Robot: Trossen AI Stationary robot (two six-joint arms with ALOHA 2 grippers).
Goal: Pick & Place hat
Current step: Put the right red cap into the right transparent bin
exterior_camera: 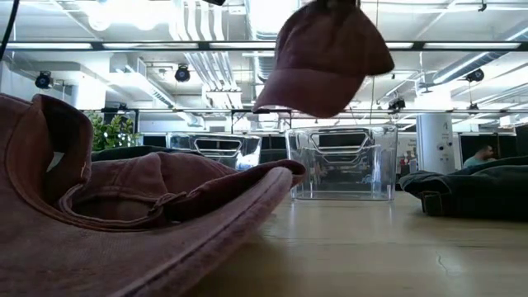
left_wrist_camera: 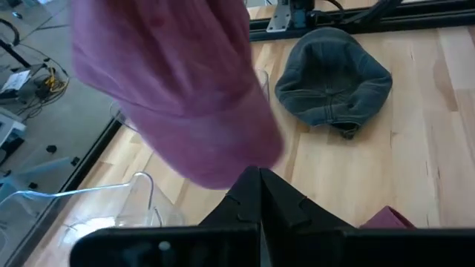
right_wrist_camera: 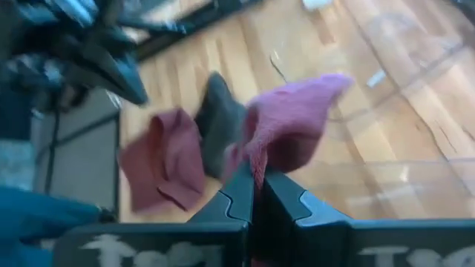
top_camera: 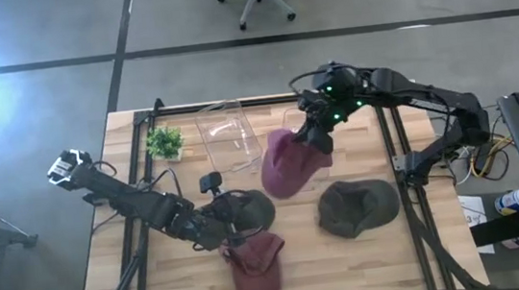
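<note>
maroon cap (exterior_camera: 148, 206) foreground, right pincer (top_camera: 318, 137) (clamped) dangling raised hat (top_camera: 291, 164)

1. Two maroon fabric caps: one hanging in the air (top_camera: 291, 164), one lying on the wooden table (top_camera: 256, 264).
2. Two dark grey-green fabric caps (top_camera: 356, 206) (top_camera: 250, 209).
3. Two clear plastic bins (top_camera: 227, 135) (top_camera: 293, 120).
4. One small green potted plant (top_camera: 164, 141).
</note>
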